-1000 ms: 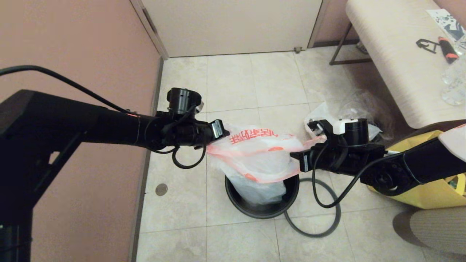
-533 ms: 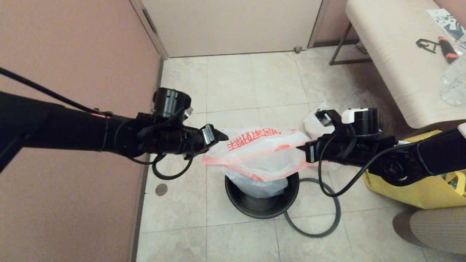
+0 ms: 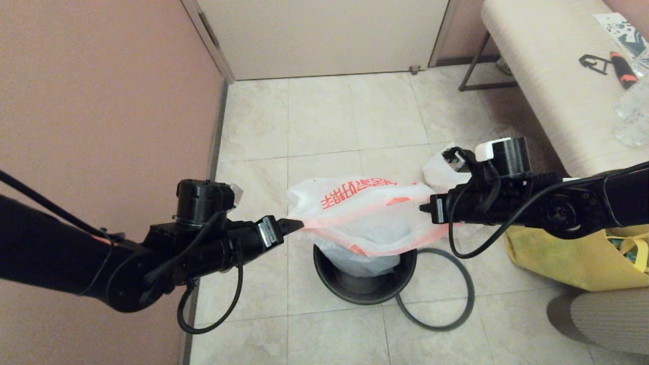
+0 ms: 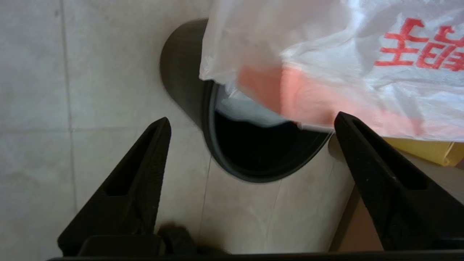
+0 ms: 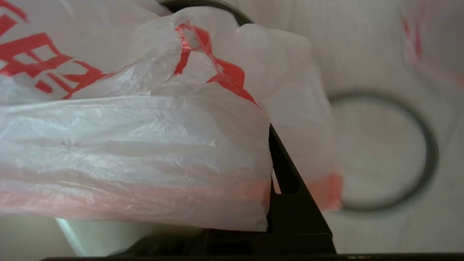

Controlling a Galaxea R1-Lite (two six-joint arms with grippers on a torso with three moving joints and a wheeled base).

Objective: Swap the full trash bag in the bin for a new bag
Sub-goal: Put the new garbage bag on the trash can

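Thin, limp, slippery new bag point(image 3: 365, 213) over bin point(image 3: 365, 276): best pinched at pink edge. Right gripper point(image 3: 425, 208) clamped on it; left gripper point(image 4: 250, 123) wide apart, empty.

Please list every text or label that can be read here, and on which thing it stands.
Red lettering on the new bag: Chinese characters, upside down in the head view; not reliably readable.
White labels on both arms: too small.
Printed sheet on the bench: too small.
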